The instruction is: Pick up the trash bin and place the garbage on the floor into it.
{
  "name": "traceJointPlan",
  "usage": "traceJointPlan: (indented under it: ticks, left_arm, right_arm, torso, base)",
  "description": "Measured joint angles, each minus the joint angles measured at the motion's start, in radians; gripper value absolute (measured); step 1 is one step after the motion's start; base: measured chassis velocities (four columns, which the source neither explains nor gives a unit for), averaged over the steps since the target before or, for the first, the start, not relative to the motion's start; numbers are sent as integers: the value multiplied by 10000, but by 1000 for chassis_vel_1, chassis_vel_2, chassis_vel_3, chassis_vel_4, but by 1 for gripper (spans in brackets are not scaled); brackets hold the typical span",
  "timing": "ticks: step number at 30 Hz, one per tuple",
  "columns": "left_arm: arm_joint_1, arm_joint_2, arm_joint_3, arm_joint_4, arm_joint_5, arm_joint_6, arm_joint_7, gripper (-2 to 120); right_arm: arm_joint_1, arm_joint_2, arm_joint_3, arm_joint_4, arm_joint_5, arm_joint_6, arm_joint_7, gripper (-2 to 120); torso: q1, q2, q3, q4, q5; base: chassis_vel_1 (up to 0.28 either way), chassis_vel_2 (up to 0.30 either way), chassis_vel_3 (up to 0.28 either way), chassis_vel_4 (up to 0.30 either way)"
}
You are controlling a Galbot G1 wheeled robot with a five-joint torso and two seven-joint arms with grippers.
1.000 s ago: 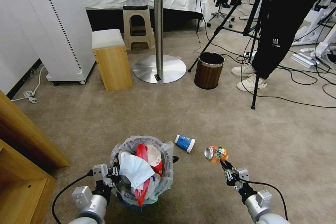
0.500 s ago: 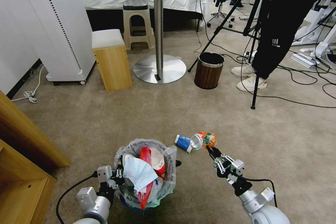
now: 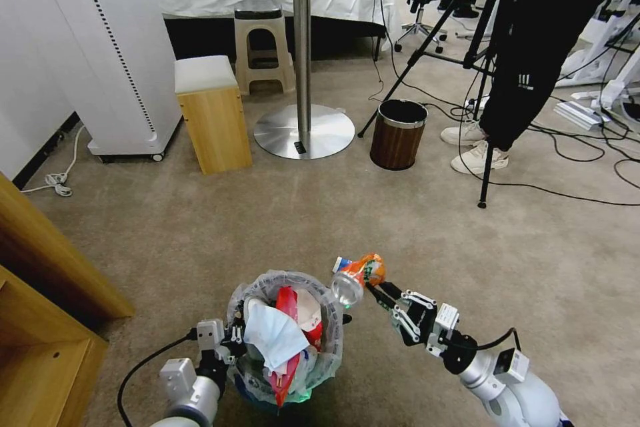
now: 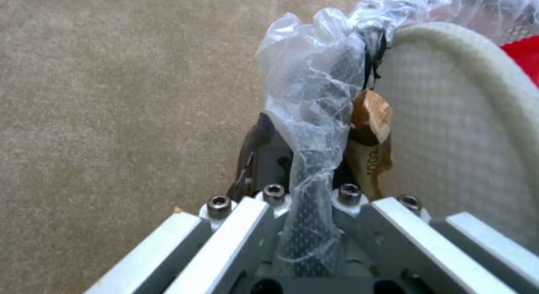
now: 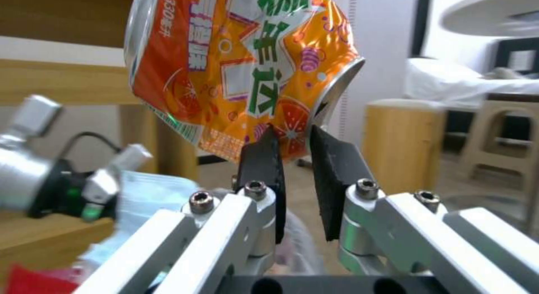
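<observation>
Pinching the crushed orange drink can [image 3: 359, 272] by its edge, the right gripper [image 3: 377, 293] holds it at lower centre of the head view, just above the right rim of the round black wire-mesh trash bin [image 3: 285, 337] lined with crinkly clear plastic. A light-blue mask [image 3: 272, 337] and red wrappers [image 3: 285, 307] fill the bin. At lower left, the left gripper [image 3: 232, 340] clamps the bin's rim, fingers narrow on mesh and bag.
</observation>
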Motion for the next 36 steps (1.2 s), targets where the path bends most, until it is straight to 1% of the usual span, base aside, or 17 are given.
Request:
traceJointPlan:
  ticks: [2, 4, 6, 8, 10, 12, 15, 19, 22, 24, 27, 28, 29, 32, 36]
  left_arm:
    - [-1, -1, 10, 6, 16, 3, 4, 1]
    - [-16, -25, 50, 16, 80, 33, 9, 1]
    - [-17, -28, 55, 16, 86, 40, 9, 1]
    - [-29, -42, 92, 18, 166, 81, 9, 1]
    - [-30, -46, 96, 20, 176, 86, 9, 1]
    - [-64, -89, 115, 41, 243, 122, 10, 1]
    - [-99, -135, 151, 64, 272, 159, 9, 1]
    - [-147, -213, 184, 46, 179, 389, -75, 1]
    - [-136, -254, 202, -88, -49, 677, -244, 1]
    - [-43, -355, 162, -277, -202, 961, -401, 1]
    - [-11, -418, 128, -420, -416, 1173, -510, 1]
    - [-2, -439, 93, -547, -598, 1324, -620, 1]
    - [-2, -439, 93, -547, -598, 1324, -620, 1]
    - [39, -481, -22, -957, -1046, 1647, -864, 1]
    - [65, -497, -120, -1209, -1265, 1834, -1030, 1]
  right_arm:
    - [18, -62, -24, 44, 36, -51, -54, 11]
    - [149, -384, -134, 236, 146, -309, -306, 11]
    - [170, -430, -151, 257, 160, -341, -339, 11]
    - [331, -756, -327, 372, 291, -556, -522, 11]
    - [362, -806, -370, 385, 319, -583, -547, 11]
    - [532, -1025, -614, 472, 540, -731, -635, 11]
    - [646, -1144, -837, 526, 720, -814, -653, 11]
    - [838, -1386, -1171, 607, 861, -952, -718, 11]
    - [990, -1502, -1336, 621, 920, -1005, -718, 11]
    - [1224, -1619, -1630, 598, 999, -1043, -704, 11]
    - [1302, -1665, -1772, 583, 1034, -1050, -692, 11]
    - [1319, -1681, -1805, 559, 1035, -1050, -692, 11]
    - [1319, -1681, -1805, 559, 1035, -1050, -692, 11]
    - [1331, -1747, -1819, 483, 1030, -1021, -735, 11]
    - [1324, -1793, -1809, 474, 1030, -985, -775, 11]
  torso:
    - [0, 0, 0, 0, 0]
    - [0, 1, 0, 0, 0]
    - [0, 0, 0, 1, 0]
    - [0, 0, 0, 0, 1]
    - [0, 0, 0, 1, 1]
    - [0, 1, 0, 1, 1]
    - [0, 0, 0, 1, 1]
    - [0, 0, 0, 1, 0]
    - [0, 0, 0, 0, -2]
    - [0, 0, 0, 1, -2]
    - [0, 0, 1, 1, -5]
    - [0, 0, 1, -1, -4]
    - [0, 0, 1, -1, -4]
    - [0, 0, 1, 0, -2]
    - [0, 0, 1, 0, -1]
  base:
    - [0, 0, 0, 0]
    - [0, 0, 0, 0]
    - [0, 0, 0, 0]
    - [0, 0, 0, 0]
    - [0, 0, 0, 0]
    - [0, 0, 0, 0]
    - [0, 0, 0, 0]
    - [0, 0, 0, 0]
    - [0, 0, 0, 0]
    - [0, 0, 0, 0]
    - [0, 0, 0, 0]
    - [0, 0, 0, 0]
    - [0, 0, 0, 0]
    - [0, 0, 0, 0]
    - [0, 0, 0, 0]
